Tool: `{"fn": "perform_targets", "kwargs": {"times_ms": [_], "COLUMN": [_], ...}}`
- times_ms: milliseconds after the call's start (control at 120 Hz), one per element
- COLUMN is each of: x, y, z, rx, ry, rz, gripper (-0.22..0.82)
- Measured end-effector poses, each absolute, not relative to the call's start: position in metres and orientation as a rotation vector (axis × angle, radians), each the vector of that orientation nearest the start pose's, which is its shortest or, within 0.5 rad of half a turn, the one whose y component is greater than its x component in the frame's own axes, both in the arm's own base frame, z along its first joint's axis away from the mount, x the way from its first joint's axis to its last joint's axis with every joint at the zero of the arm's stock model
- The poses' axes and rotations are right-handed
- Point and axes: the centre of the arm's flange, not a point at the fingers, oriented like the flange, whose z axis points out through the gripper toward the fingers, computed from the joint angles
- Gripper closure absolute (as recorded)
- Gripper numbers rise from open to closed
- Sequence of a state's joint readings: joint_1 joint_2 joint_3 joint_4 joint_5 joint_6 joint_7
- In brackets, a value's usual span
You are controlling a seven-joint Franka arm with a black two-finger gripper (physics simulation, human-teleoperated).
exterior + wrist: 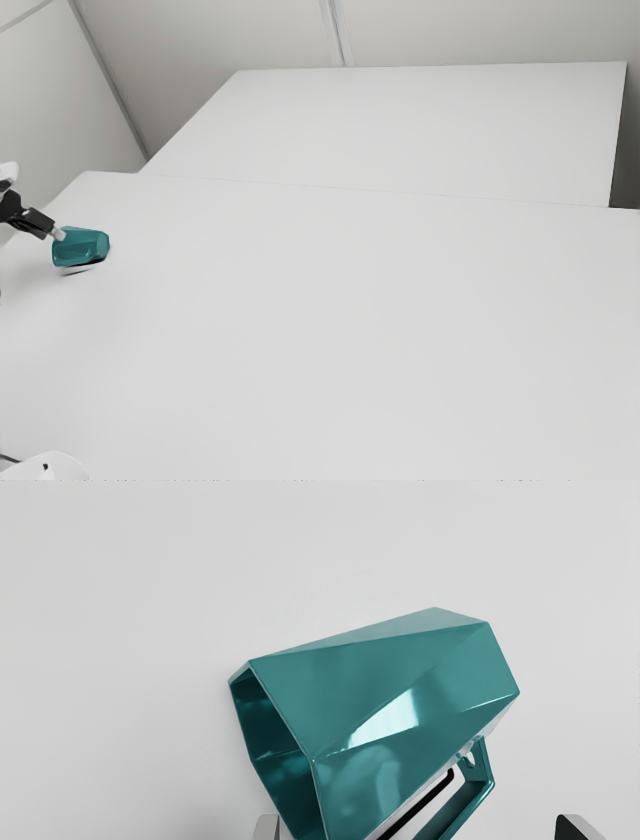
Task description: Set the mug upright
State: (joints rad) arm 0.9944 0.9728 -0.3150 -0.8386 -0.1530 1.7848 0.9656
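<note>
- Mug (81, 246), teal and faceted, tipped on its side over the table (350, 330), toward the exterior view's left.
- Gripper (58, 234) wide open, one finger by the mug's mouth; whether they touch, I can't tell.
- Handle (452, 812) reaching between the spread fingers.
- Glossy dark-teal walls inside.

A plain, pale indoor room, though whether lab, office or home I cannot tell. The signs are a smooth white tabletop (360, 330), a second flat white surface (430, 130) just beyond the tabletop, and, farther past the tabletop, light grey panels (200, 50) with a narrow strip (337, 35) between two of them.
</note>
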Motion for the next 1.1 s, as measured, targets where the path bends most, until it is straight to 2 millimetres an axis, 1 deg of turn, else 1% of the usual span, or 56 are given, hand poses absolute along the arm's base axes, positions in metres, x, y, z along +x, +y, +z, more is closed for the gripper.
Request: {"fn": "perform_targets", "kwargs": {"times_ms": [100, 342, 575, 642, 725, 875, 958, 1100], "x": [0.549, 0.553, 0.554, 0.553, 0.553, 0.55, 0.545, 0.547], "y": [0.564, 0.568, 0.567, 0.568, 0.568, 0.57, 0.573, 0.57], "z": [0.338, 0.329, 0.315, 0.31, 0.308, 0.308, 0.31, 0.311], "rx": [-3.361, -3.368, -3.414, -3.43, -3.444, -3.461, -3.472, -3.494], "ry": [0.21, 0.213, 0.169, 0.146, 0.125, 0.093, 0.066, 0.049], "rz": [-0.562, -0.642, -0.742, -0.77, -0.796, -0.829, -0.859, -0.899], "gripper": [0.0, 0.0, 0.0, 0.02, 0.09, 0.31, 0.41, 0.54]}}
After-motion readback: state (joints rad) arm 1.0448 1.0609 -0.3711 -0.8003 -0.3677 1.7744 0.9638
